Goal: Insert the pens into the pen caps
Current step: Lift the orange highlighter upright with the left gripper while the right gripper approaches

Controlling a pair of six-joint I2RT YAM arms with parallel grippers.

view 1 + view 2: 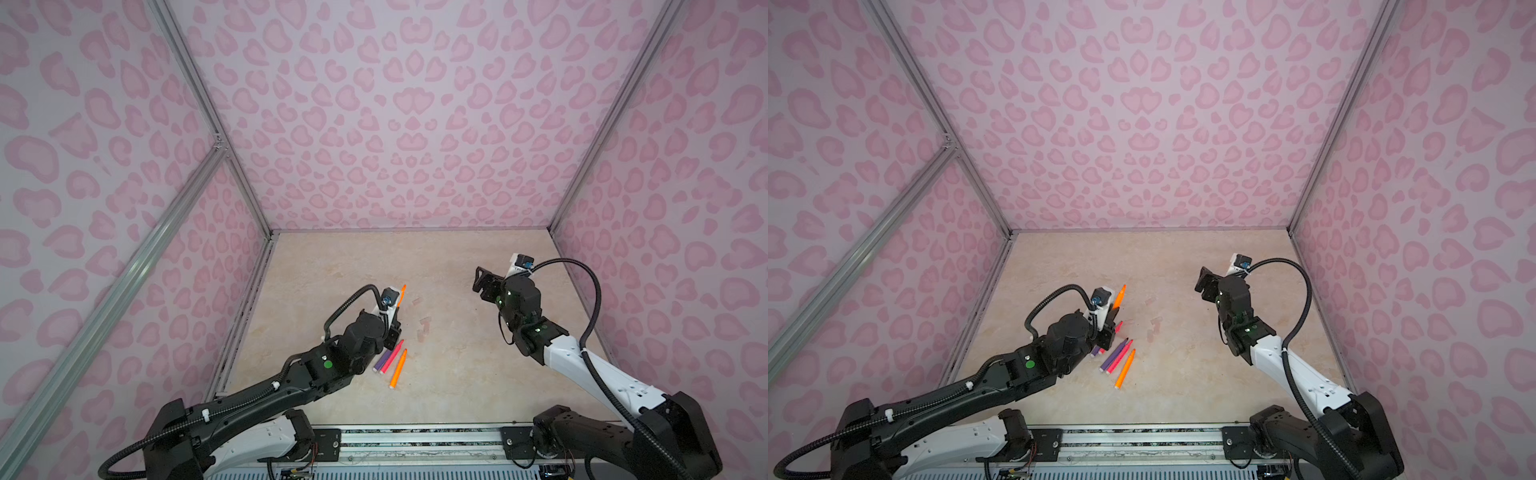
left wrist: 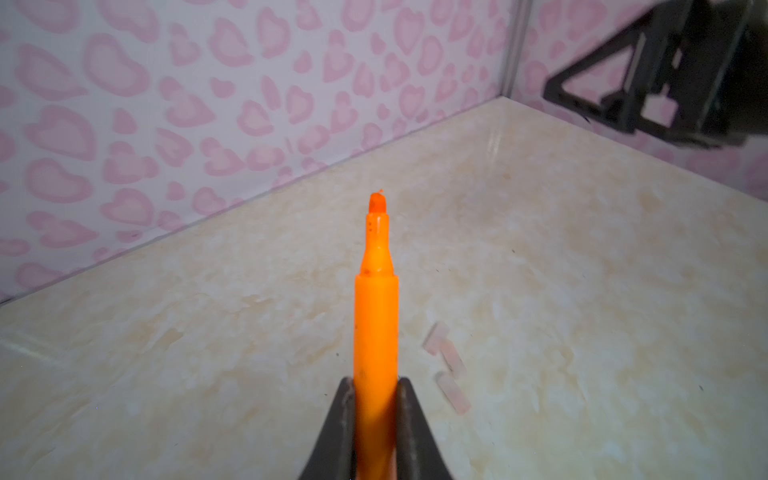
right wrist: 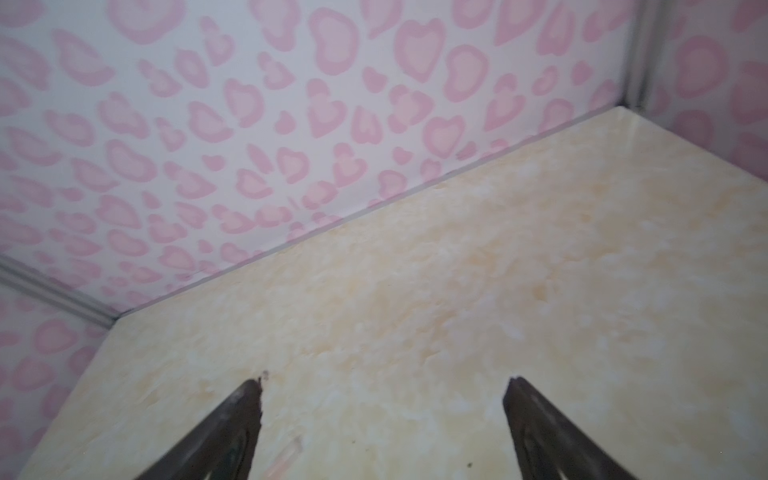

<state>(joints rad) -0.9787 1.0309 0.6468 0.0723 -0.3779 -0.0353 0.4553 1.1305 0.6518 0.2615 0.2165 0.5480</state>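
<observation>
Capping looks barely begun, as far as you can judge; your left gripper (image 2: 376,380) is clamped on the barrel of an orange pen (image 2: 376,311), whose coloured tip is bare and points away from the wrist toward the back wall (image 2: 208,104); in a top view the same pen (image 1: 401,296) juts out beyond the wrist, raised off the table (image 1: 457,374).

The pen caps (image 2: 451,361) lie loose on the table just beside the line of the held pen; in a top view they show as faint pale tubes (image 1: 424,324) between the two arms, nearer the left one; none sits on a pen that you can see.

The next move probably falls to your right gripper (image 3: 384,380); its jaws stand wide apart and empty, aimed at bare table; it must go through the air to the tip end of the orange pen that your left gripper holds; the caps are hard to pick out against the beige, so approach slowly.

The left arm stretches low and forward from its base, wrist above the loose pens (image 1: 392,363), which lie side by side on the table; the right arm is folded up at the elbow, its gripper (image 1: 482,282) turned toward the centre, well apart from the caps.
</observation>
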